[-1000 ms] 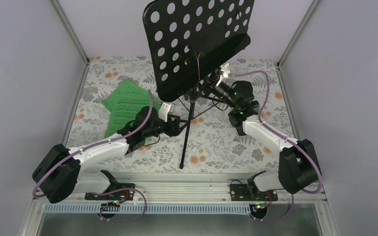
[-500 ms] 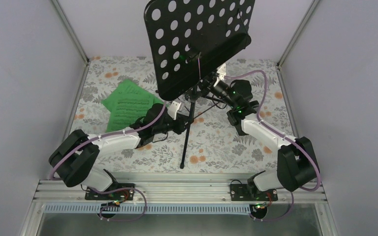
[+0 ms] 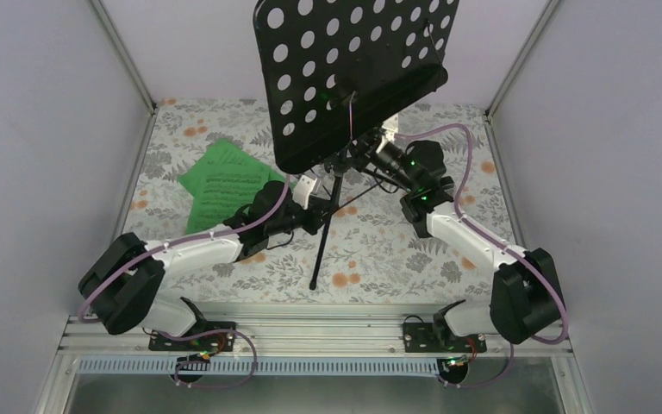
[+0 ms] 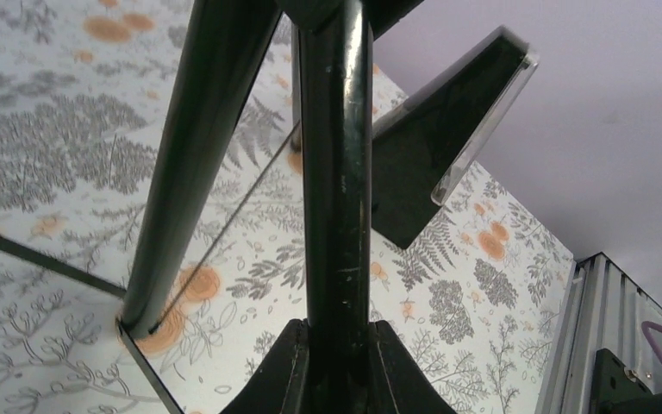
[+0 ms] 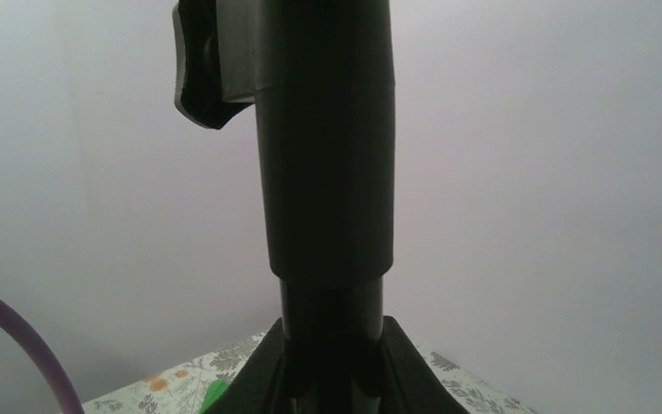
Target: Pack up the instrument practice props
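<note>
We clamp the left gripper (image 3: 317, 202) on a leg and the right gripper (image 3: 365, 156) higher on the pole (image 4: 338, 198) of the tall black perforated-metal tripod music stand (image 3: 345, 78), presumably steadying it for folding, green printed sheets (image 3: 222, 185) lying beside it.

Music stand (image 3: 353, 78): black throughout, desk patterned with regular round holes. Music sheets (image 3: 224, 185): bright green, fine dark printed lines. Bench (image 3: 396, 250) cover: white ground, grey leaf print, scattered orange blossoms. Left arm (image 3: 191, 250) and right arm (image 3: 470, 237): white links, black joints, purple cables (image 3: 438, 127). Walls (image 3: 52, 129): pale lilac-grey.

music stand (image 3: 379, 90): desk top cropped | green sheets (image 3: 224, 183): corner under left arm (image 3: 198, 250)
</note>
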### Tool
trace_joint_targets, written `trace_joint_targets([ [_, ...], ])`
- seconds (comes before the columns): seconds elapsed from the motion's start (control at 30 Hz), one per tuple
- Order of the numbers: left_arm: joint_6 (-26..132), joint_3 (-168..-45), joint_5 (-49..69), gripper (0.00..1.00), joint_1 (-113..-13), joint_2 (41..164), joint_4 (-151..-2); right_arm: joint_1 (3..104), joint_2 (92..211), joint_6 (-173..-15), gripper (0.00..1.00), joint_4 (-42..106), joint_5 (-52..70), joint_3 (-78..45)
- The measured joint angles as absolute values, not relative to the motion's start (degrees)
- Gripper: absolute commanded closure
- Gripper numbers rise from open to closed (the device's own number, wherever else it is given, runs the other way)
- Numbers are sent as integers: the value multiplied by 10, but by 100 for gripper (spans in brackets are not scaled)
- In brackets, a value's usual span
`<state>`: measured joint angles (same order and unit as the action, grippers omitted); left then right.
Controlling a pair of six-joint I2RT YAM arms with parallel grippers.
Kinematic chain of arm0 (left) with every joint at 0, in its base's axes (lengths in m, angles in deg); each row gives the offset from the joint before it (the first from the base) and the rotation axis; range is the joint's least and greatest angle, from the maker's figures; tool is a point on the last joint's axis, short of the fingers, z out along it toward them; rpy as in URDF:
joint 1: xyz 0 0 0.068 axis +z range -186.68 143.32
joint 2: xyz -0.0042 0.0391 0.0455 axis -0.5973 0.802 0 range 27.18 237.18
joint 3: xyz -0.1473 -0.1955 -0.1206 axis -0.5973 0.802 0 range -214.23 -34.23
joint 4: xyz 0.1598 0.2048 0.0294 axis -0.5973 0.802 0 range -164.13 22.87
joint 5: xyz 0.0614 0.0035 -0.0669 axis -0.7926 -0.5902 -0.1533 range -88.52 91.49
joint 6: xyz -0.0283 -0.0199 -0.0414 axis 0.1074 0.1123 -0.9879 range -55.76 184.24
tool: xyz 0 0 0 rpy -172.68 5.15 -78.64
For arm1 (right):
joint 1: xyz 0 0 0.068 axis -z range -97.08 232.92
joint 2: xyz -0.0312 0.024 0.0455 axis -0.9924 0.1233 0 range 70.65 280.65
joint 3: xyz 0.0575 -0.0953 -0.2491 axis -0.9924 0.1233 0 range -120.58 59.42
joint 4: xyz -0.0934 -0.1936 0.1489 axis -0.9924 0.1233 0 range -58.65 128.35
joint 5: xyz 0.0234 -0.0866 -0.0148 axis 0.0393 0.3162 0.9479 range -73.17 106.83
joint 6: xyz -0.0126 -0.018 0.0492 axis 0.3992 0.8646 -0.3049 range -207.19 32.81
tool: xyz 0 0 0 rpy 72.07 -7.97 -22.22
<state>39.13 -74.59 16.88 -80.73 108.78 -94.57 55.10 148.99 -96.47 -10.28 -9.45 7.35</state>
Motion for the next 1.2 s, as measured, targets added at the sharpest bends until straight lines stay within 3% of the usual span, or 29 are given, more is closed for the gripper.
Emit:
trace_joint_targets([
  [0.8, 469, -748, 162, 97, -815, 1019, -1018, 480, 1429, -981, 96, 36, 19, 73],
  [0.87, 474, -748, 164, 89, -816, 1019, -1022, 476, 1422, -976, 96, 41, 30, 73],
  [0.93, 479, -748, 164, 70, -816, 1019, -1024, 472, 1417, -970, 96, 46, 42, 73],
  [1.07, 482, -748, 137, 45, -813, 1016, -1033, 459, 1408, -964, 96, 64, 52, 79],
  [1.2, 499, -732, 108, 30, -812, 1006, -1055, 449, 1402, -960, 96, 69, 55, 84],
])
